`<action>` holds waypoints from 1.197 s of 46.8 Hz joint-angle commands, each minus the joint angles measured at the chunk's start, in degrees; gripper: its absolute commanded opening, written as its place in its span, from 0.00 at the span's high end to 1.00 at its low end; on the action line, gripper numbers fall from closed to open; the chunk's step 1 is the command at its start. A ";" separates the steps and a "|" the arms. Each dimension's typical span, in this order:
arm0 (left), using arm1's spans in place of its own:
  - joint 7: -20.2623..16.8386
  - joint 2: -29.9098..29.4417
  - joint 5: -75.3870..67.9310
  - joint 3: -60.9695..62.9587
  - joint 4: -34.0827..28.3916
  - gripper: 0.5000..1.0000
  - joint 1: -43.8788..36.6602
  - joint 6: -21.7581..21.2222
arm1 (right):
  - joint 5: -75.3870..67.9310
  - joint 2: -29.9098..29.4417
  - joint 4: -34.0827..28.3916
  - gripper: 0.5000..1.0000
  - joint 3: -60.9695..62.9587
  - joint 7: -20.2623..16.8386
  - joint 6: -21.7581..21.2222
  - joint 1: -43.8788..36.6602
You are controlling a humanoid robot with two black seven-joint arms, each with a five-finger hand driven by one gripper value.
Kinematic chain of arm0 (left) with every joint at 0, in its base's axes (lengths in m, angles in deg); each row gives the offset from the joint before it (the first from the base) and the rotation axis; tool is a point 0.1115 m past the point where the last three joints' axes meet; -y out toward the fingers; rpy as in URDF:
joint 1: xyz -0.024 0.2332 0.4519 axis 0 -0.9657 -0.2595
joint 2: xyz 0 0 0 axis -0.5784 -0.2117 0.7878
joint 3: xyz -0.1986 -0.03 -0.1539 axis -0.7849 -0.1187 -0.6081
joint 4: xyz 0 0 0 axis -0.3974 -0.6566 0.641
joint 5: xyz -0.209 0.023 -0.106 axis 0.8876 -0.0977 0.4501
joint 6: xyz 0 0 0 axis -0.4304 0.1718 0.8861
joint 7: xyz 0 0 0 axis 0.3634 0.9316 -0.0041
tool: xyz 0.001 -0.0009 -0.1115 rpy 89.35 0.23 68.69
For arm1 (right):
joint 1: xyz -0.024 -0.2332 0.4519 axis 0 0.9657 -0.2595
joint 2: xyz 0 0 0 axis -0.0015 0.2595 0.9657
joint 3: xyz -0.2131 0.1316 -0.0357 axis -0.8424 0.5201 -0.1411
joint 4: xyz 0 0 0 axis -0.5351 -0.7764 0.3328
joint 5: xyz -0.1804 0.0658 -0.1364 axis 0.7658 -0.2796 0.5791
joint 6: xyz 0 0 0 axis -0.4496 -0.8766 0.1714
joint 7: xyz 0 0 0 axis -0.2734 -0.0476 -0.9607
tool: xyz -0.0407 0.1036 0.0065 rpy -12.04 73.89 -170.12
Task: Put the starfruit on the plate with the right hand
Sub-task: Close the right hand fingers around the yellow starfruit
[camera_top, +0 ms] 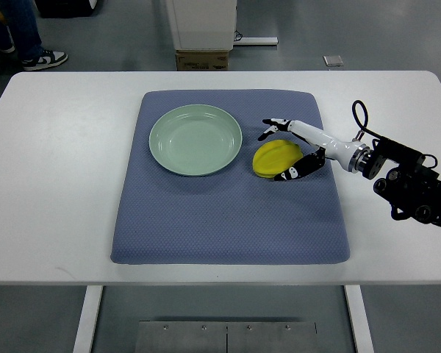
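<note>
A yellow starfruit [275,158] lies on the blue mat [228,220], just right of a pale green plate [195,140] that holds nothing. My right hand [283,151] reaches in from the right edge and is open around the fruit: fingers [273,125] sit beyond its far side, the thumb [298,172] sits at its near side. The fruit rests on the mat and the hand has not closed on it. The left arm does not show.
The mat covers the middle of a white table [51,184]. A cardboard box [202,59] and a person's shoe [44,59] are on the floor beyond the far edge. The right forearm [415,187] hangs over the table's right side.
</note>
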 commanded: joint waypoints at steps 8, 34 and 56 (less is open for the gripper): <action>0.00 0.00 0.02 0.01 0.00 0.00 0.00 0.00 | 0.01 -0.03 0.43 0.11 -0.44 0.03 0.50 0.09; 0.00 0.00 0.02 -0.07 0.00 0.00 0.00 0.00 | -0.16 -0.03 1.40 0.80 -2.55 1.08 1.12 0.27; 0.00 0.00 0.02 0.01 0.00 0.00 0.00 0.00 | -2.88 0.15 2.37 1.00 1.49 -1.64 1.12 -1.93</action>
